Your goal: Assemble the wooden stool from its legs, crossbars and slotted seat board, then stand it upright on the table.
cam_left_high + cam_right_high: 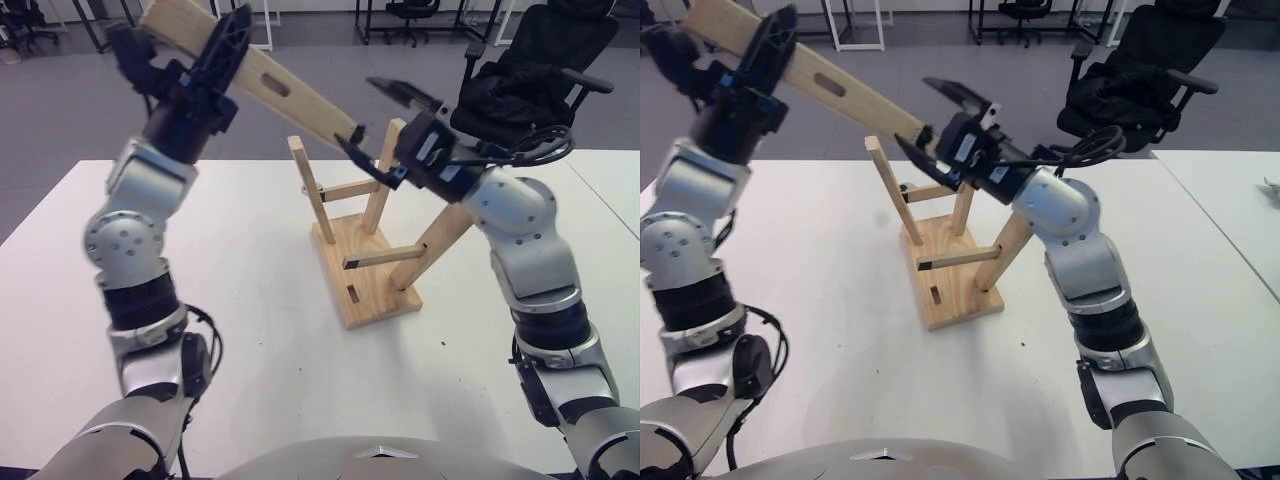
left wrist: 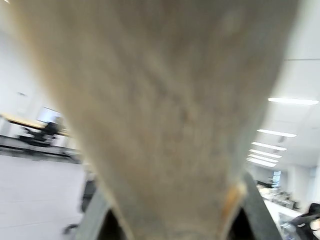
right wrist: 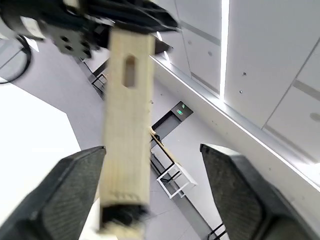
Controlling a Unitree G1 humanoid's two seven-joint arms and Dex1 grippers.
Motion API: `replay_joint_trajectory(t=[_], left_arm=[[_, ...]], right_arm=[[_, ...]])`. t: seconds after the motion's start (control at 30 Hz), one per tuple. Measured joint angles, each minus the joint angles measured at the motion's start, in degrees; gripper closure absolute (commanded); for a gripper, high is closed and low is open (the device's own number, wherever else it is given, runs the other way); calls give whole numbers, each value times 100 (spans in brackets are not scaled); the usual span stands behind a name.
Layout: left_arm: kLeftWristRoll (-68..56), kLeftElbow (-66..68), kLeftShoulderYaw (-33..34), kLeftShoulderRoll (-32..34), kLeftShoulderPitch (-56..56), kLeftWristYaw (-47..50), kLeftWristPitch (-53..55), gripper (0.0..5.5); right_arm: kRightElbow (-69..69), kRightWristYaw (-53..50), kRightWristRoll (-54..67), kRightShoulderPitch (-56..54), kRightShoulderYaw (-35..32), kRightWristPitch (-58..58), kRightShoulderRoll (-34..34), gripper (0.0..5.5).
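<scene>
Part-built stool: the seat board [image 1: 365, 285] lies flat on the white table [image 1: 250, 330], near its middle, underside up. Three legs [image 1: 311, 190] stand up from it, all leaning somewhat. Two crossbars [image 1: 350, 190] are seated: one joins the two rear legs, the other runs from the front right leg toward 9 o'clock, its free end in open air. One slot shows in the board's near edge. A fourth, loose leg [image 1: 270, 85] is off the table, raised at about 11 o'clock from the board. It slopes downward from 10 o'clock to 4 o'clock, slotted face showing. The left gripper [image 1: 215, 60] is clenched across its upper part (the left wrist view confirms wood tight against the camera). The right gripper [image 1: 365, 115] hovers above the rear legs, spread wide, with the loose leg's lower end between its fingers [image 3: 65, 195]. Whether either finger touches the wood cannot be told. A black office chair [image 1: 540, 70] stands beyond the table at 1 o'clock.
</scene>
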Motion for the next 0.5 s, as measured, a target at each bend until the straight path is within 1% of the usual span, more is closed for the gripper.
replay_joint_trajectory(t=[0.07, 0.13, 0.17, 0.23, 0.3, 0.33, 0.37, 0.4, 0.43, 0.47, 0.5], left_arm=[[13, -391, 72, 490, 564, -91, 330, 448], [39, -805, 90, 860, 1605, -141, 712, 448], [72, -985, 84, 892, 2160, -113, 835, 448], [162, -1172, 37, 769, 2697, 120, 859, 448], [167, -1349, -77, 279, 2954, 659, 798, 448], [146, -1373, -125, 163, 2992, 833, 778, 448], [15, -1411, -183, -227, 3065, 1235, 644, 448], [-99, -1438, -264, -581, 3107, 1520, 577, 448], [-198, -1436, -297, -752, 3139, 1701, 553, 448], [-324, -1385, -287, -1016, 3160, 2102, 460, 448], [-440, -1278, -239, -1176, 3187, 2427, 404, 448]], right_arm=[[-28, -275, 32, 80, -668, 339, -163, 189], [94, -637, -197, 556, -1372, 629, -460, 189], [194, -806, -245, 835, -1689, 838, -496, 189], [230, -941, -221, 1196, -1938, 1045, -482, 189], [549, -857, -447, 1900, -1660, 849, -558, 189], [704, -815, -534, 2140, -1514, 733, -579, 189], [1153, -832, -724, 2511, -1171, 353, -549, 189], [1701, -888, -837, 2831, -849, 150, -368, 189], [2093, -957, -1041, 3047, -533, -31, -250, 189], [2573, -1127, -1434, 3330, 33, -478, -141, 189], [2589, -1200, -1628, 3369, 340, -803, -83, 189]])
